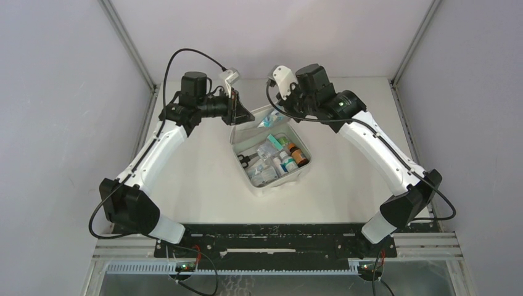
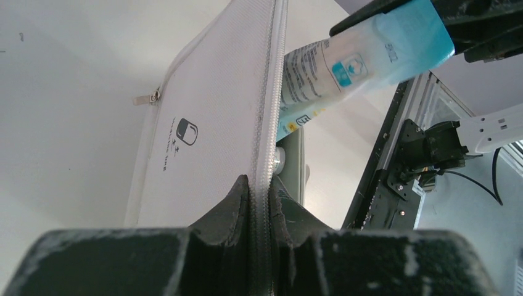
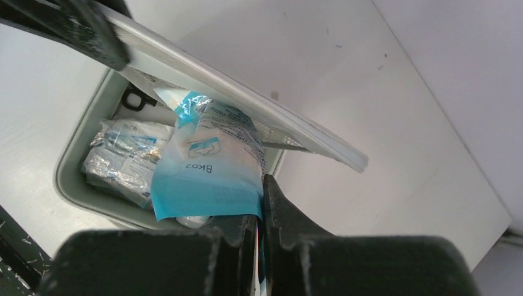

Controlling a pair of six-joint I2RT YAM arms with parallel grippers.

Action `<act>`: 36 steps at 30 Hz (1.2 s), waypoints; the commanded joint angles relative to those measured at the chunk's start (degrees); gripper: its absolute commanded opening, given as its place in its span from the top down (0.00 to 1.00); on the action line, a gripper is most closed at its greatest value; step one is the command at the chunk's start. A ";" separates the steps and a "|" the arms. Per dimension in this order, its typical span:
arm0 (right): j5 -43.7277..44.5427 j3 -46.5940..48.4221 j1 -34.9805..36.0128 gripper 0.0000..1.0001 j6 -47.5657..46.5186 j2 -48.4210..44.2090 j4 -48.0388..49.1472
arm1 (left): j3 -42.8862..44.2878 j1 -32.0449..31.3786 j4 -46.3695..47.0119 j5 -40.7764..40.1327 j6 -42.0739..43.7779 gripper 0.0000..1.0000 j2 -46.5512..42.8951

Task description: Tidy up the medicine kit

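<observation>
A white surface (image 1: 203, 179) between pale walls is carrying the medicine kit (image 1: 264, 185), which is lying open near the middle, with its lid (image 2: 210, 123) standing raised at the kit's far-left side. The left gripper (image 2: 259, 185) is pinching the zip edge of this lid, both fingers pressed on it. The right gripper (image 3: 259, 206) is hovering just above the kit's far side and is clamping a blue-and-white packet (image 3: 206, 176) — the packet's free end is pointing down into the kit, over foil sachets (image 3: 120, 160) and small bottles (image 1: 290, 157) lying inside.
</observation>
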 commanded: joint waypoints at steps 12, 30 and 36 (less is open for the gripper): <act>2.99 -4.98 4.23 1.00 0.54 -1.20 5.82 | -0.56 -0.49 5.45 2.46 -7.86 1.00 -0.10; -6.16 -6.17 4.38 0.88 -21.82 3.66 5.47 | -0.84 -0.46 4.22 7.77 -4.20 1.00 0.23; -2.11 -5.23 4.28 1.00 -29.13 2.12 3.20 | -0.46 -0.49 4.22 8.05 -4.13 1.00 0.48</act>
